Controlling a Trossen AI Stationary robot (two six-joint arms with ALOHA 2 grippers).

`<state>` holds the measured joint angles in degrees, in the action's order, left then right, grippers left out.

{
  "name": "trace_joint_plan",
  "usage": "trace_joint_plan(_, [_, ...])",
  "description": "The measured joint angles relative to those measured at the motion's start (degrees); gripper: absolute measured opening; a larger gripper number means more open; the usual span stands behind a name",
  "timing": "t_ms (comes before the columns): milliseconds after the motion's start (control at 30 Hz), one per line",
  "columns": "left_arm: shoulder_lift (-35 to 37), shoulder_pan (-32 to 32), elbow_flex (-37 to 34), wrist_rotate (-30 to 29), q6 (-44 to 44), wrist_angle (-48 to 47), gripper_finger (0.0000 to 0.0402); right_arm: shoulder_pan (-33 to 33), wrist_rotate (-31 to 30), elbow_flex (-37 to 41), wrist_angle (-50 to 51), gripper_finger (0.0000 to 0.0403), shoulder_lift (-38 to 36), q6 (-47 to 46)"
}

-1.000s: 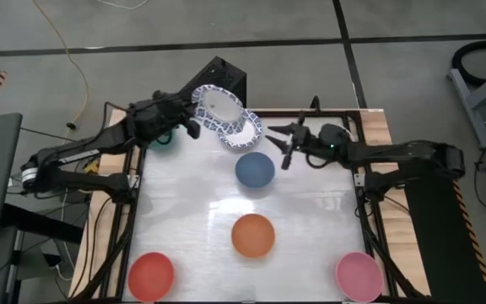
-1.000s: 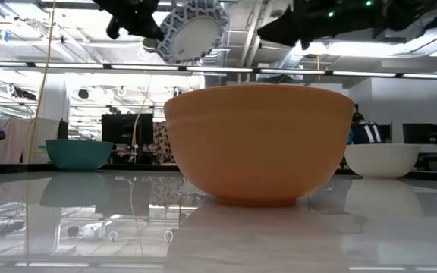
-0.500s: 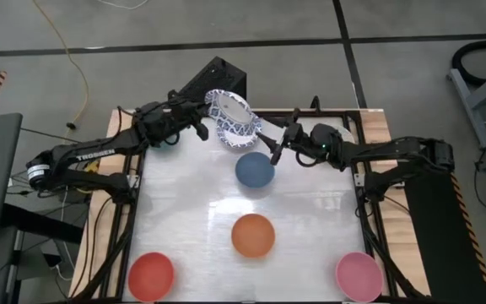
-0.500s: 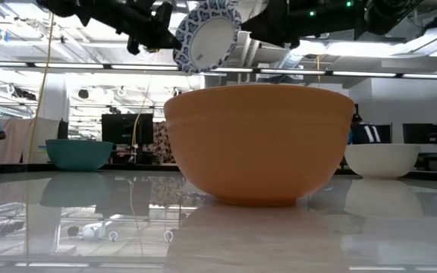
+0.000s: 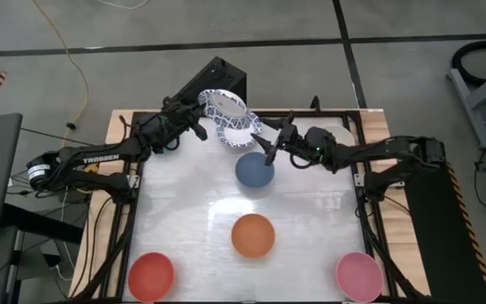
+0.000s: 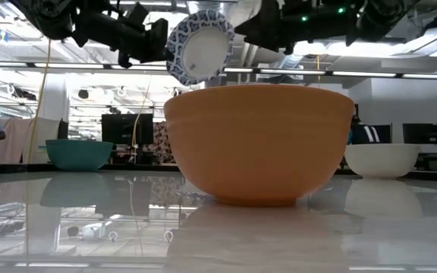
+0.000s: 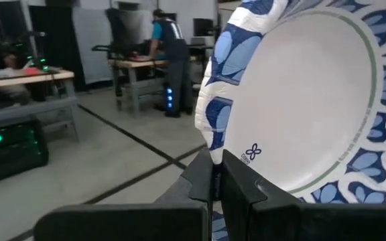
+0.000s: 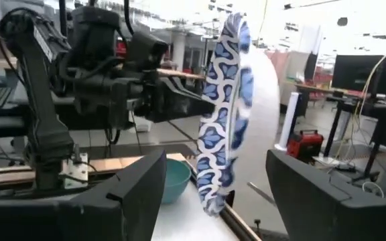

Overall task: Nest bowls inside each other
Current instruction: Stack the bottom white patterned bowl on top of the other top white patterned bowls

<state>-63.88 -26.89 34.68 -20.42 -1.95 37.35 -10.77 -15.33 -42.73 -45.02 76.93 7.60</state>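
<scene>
My two arms are matte black, jointed tubes. The left arm [image 5: 83, 157] carries white TROSSEN lettering and a pale band near its base; the right arm [image 5: 378, 152] shows a small green light.

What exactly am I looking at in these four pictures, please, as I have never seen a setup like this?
Two dark robot arms work at a white table. One camera looks down from above, one sits at tabletop level, and one rides on each wrist. On the table stand blue, orange, red, pink, teal and cream bowls. The left gripper pinches the rim of a blue-patterned white plate, held tilted in the air. The right gripper, fingers open, is beside it.
</scene>
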Motion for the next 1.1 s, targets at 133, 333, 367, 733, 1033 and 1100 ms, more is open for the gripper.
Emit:
trace_joint_plan(133, [0.0,0.4,-0.2,-2.0,1.6,0.9,0.0000,-0.7,0.0,-1.0,-4.7,0.0279,4.0,0.3])
trace_joint_plan(333, [-0.2,1.2,-0.2,-5.1,1.8,0.7,0.0000,-1.4,-0.9,-5.4,-4.8,0.0279,9.1,1.8])
trace_joint_plan(367, [-0.6,1.6,-0.2,-5.4,1.8,0.9,0.0000,-1.4,-1.5,-6.1,-4.9,0.0279,9.8,1.9])
trace_joint_plan(733, [-5.3,3.3,-0.2,-10.6,2.8,1.7,0.0000,-4.0,-3.2,-8.4,-2.8,0.0275,12.5,1.9])
trace_joint_plan(1033, [-5.5,3.3,-0.2,-10.7,3.3,2.4,0.0000,-3.4,-12.4,-8.4,0.4,0.0240,12.4,1.0])
trace_joint_plan(1100, [-5.5,3.3,-0.2,-10.8,3.9,2.5,0.0000,-3.4,-12.8,-8.4,0.7,0.0207,12.4,0.1])
